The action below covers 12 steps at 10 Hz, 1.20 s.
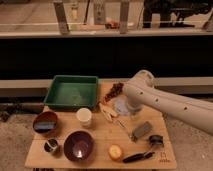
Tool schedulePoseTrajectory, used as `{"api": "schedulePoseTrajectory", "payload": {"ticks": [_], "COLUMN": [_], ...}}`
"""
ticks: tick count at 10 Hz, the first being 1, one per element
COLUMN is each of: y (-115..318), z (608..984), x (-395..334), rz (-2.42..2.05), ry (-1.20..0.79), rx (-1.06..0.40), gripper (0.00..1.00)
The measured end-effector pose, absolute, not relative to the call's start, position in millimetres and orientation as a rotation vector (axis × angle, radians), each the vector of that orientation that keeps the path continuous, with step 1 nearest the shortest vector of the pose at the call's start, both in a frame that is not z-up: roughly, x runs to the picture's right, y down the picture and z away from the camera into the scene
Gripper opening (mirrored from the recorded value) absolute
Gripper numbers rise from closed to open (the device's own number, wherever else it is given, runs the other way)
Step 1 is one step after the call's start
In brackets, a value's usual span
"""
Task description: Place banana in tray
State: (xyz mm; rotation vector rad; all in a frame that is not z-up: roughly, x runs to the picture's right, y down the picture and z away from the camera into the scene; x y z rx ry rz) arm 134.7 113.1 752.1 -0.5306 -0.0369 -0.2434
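The banana (107, 111) lies pale and curved on the wooden table, just right of the white cup (84, 116). The green tray (56, 95) stands at the back left of the table with nothing in it. My arm reaches in from the right, its white elbow above the table's back right. My gripper (131, 114) hangs down from it over the table, a short way right of the banana and apart from it. It holds nothing that I can see.
Dark red grapes (115, 91) and a pale blue disc (120, 105) lie behind the banana. A brown bowl (46, 122), purple bowl (77, 145), metal can (50, 146), round orange fruit (116, 151), grey block (142, 130) and black tool (137, 156) fill the front.
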Motion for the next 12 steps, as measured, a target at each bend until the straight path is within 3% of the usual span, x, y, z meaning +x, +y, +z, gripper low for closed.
{"api": "schedulePoseTrajectory", "payload": {"ticks": [12], "y": [100], "z": [792], "x": [91], "rz": [-0.307], "ry": [-0.094], "rx": [-0.522], "gripper": [0.80]}}
